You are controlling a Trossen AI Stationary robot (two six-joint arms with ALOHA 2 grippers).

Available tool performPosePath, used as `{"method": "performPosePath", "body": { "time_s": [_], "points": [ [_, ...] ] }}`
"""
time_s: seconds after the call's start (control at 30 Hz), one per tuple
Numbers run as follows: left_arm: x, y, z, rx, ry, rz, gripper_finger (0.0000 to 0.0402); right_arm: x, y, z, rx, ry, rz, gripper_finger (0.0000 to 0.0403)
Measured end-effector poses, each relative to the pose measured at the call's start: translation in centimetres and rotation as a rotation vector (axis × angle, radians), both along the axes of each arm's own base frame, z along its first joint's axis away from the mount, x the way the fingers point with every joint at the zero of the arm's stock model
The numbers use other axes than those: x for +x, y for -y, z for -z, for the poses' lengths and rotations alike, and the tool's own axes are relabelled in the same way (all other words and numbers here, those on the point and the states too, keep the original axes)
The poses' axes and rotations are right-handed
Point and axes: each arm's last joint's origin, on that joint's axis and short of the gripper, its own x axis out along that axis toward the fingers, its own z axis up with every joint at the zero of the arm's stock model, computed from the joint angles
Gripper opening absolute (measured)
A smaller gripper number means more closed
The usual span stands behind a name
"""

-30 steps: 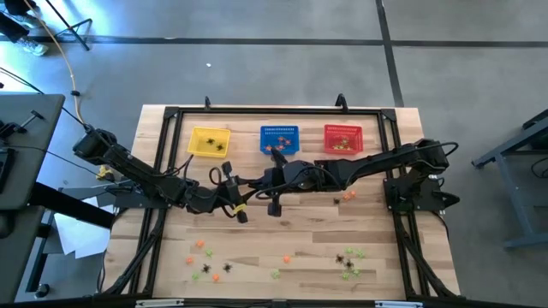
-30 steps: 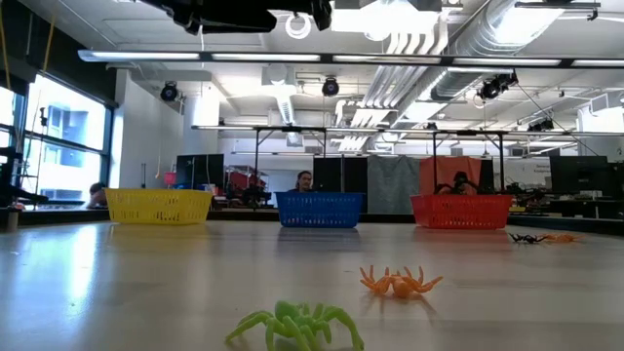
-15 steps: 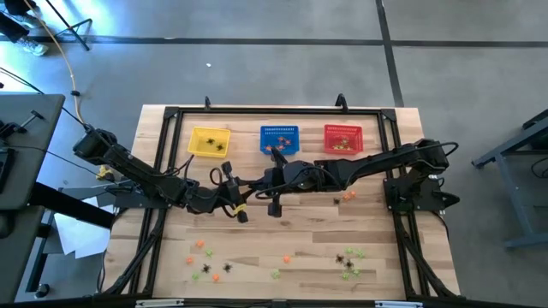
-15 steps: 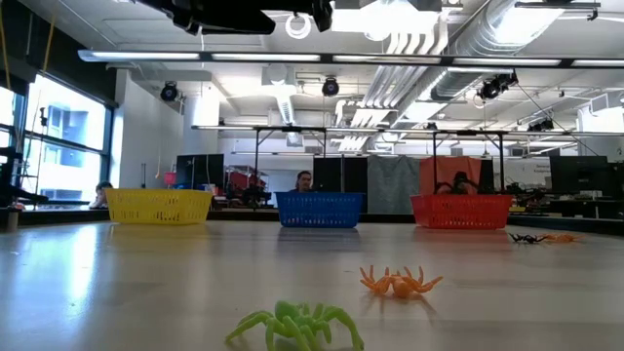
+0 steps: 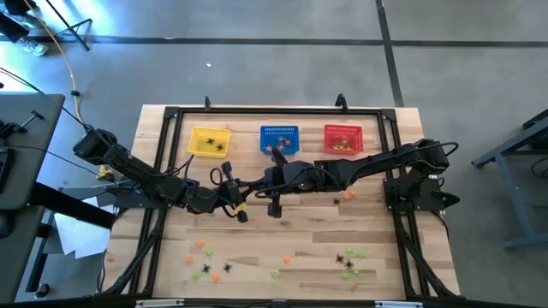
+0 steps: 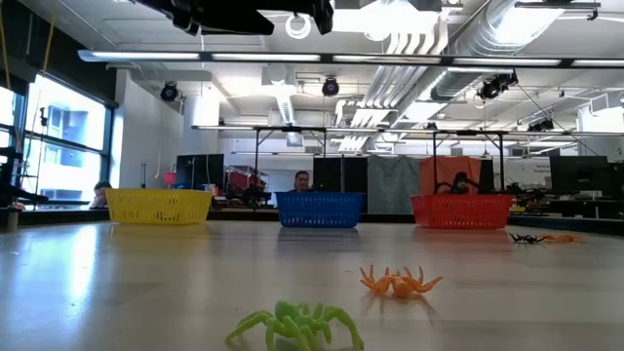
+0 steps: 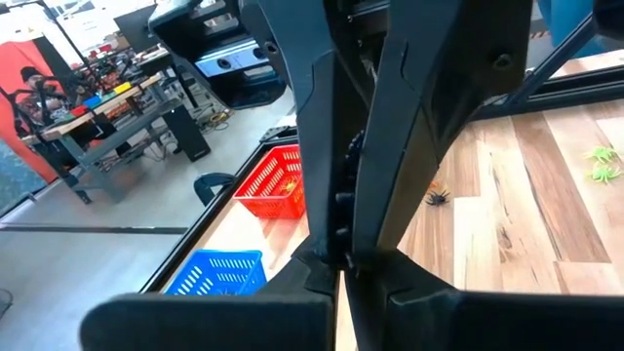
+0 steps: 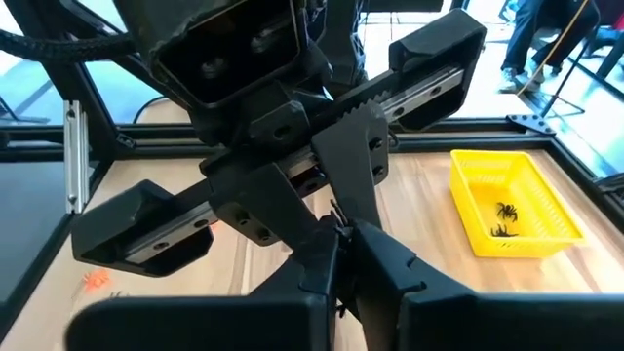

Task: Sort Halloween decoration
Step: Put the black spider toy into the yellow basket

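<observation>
Both arms meet in mid-air above the middle of the table, in front of the blue basket (image 5: 279, 139). My left gripper (image 7: 339, 278) is shut, tip to tip with my right gripper (image 8: 341, 255), whose fingers also stand together. A tiny black jagged thing (image 8: 335, 211), seemingly a black spider trinket, shows where the tips meet. Loose Halloween decorations lie on the wood near the front edge: orange ones (image 5: 199, 248), green ones (image 5: 276, 274) and black ones (image 5: 347, 261). Another orange one (image 5: 348, 195) lies under the right arm. My left gripper is shut on the tiny black thing (image 7: 343, 200) at its fingertips, coming nearly level from the table's left, well clear of the table. Which part of the thing it has is too small to tell. My right gripper's fingertips (image 7: 363, 255) come in from the table's right and close around the same spot. Whether they still touch the black thing, I cannot tell.
A yellow basket (image 5: 209, 142) with black spiders in it, the blue basket and a red basket (image 5: 342, 139) stand in a row at the far edge. A black frame (image 5: 163, 171) runs around the table. In the low view a green spider (image 6: 297, 325) and an orange one (image 6: 400, 283) lie close by.
</observation>
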Motion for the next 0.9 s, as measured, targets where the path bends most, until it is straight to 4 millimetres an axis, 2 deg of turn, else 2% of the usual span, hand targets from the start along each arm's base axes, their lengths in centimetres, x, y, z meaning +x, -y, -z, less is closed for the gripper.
{"method": "performPosePath", "body": {
  "time_s": [0.47, 0.9],
  "points": [
    [-0.01, 0.00, 0.02, 0.000, 0.000, 0.000, 0.0000, -0.01, -0.02, 0.00, 0.007, 0.000, 0.004, 0.0128],
    [0.00, 0.00, 0.04, -0.001, 0.000, 0.000, 0.0000, 0.01, 0.48, -0.04, -0.050, 0.003, 0.080, 0.0140]
  ]
}}
